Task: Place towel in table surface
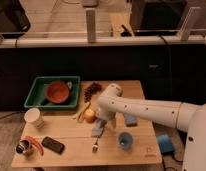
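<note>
The towel (99,128) is a small blue-grey cloth lying on the wooden table (71,131) near its middle, just right of an orange fruit (89,115). My white arm reaches in from the right. Its gripper (105,121) points down right over the towel's upper edge and hides part of it. The gripper neither touches the towel nor holds it.
A fork (95,145) and a blue cup (125,140) lie in front of the towel, and a blue block (130,120) lies to its right. A green tray (37,91) holds a red bowl (57,93). A white cup (34,118), a black phone (52,145) and a can (22,148) are at the left.
</note>
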Action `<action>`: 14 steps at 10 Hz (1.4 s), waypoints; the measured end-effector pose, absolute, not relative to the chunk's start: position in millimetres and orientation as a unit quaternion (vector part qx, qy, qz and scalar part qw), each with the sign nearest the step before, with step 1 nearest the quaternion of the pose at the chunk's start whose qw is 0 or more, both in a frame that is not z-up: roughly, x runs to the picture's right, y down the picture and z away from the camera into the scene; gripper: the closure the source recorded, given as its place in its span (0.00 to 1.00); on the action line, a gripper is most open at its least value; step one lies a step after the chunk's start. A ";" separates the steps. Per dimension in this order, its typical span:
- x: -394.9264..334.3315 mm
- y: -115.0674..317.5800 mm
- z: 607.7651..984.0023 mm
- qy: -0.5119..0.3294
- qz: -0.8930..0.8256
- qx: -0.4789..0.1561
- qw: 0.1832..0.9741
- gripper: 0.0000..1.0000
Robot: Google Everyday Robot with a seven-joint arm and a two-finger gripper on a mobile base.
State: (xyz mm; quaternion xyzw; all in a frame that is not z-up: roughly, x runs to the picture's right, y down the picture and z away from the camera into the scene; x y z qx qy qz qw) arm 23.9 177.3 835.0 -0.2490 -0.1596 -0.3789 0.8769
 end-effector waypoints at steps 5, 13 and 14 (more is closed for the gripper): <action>28.5 185.4 837.6 -0.149 -0.367 -0.247 0.884 0.52; 1.6 204.8 850.3 -0.143 -0.387 -0.274 0.869 0.76; 1.9 205.0 850.1 -0.143 -0.387 -0.274 0.869 0.87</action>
